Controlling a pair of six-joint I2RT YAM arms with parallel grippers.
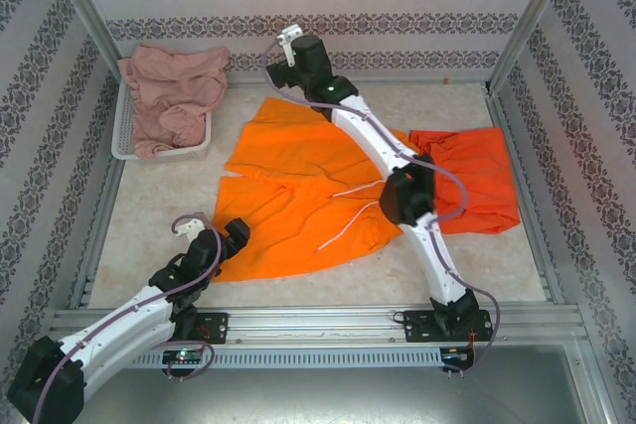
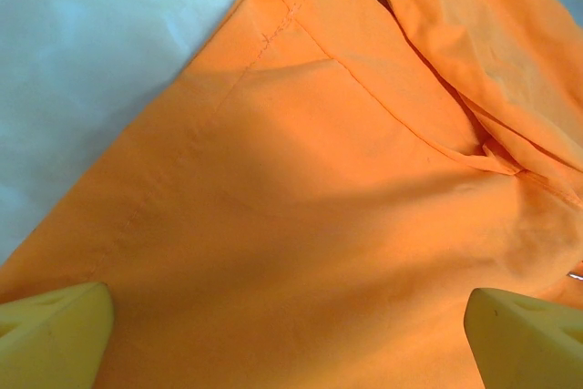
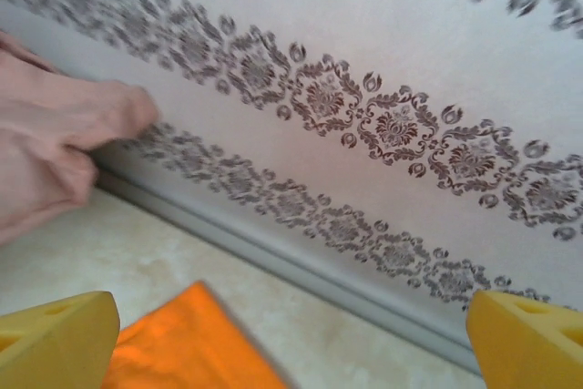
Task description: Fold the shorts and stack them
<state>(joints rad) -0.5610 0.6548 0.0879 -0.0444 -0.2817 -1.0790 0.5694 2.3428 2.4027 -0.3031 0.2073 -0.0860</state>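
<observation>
Bright orange shorts (image 1: 298, 186) lie spread flat mid-table, with a white drawstring showing. Folded red-orange shorts (image 1: 477, 181) lie to their right. Dusty pink shorts (image 1: 169, 96) sit bunched in the basket at the back left. My left gripper (image 1: 234, 235) hovers open over the orange shorts' near-left part. Its wrist view has both yellow fingertips (image 2: 50, 334) wide apart above orange fabric (image 2: 319, 207). My right gripper (image 1: 290, 59) is raised near the back wall, open and empty (image 3: 291, 343). Below it is the orange shorts' far corner (image 3: 191, 343), and the pink shorts (image 3: 55, 152) are off to its left.
A white mesh basket (image 1: 124, 136) stands at the back left corner. Patterned walls and metal posts close in the table on three sides. Bare tabletop (image 1: 149, 215) runs along the left, and the right arm stretches across the orange shorts.
</observation>
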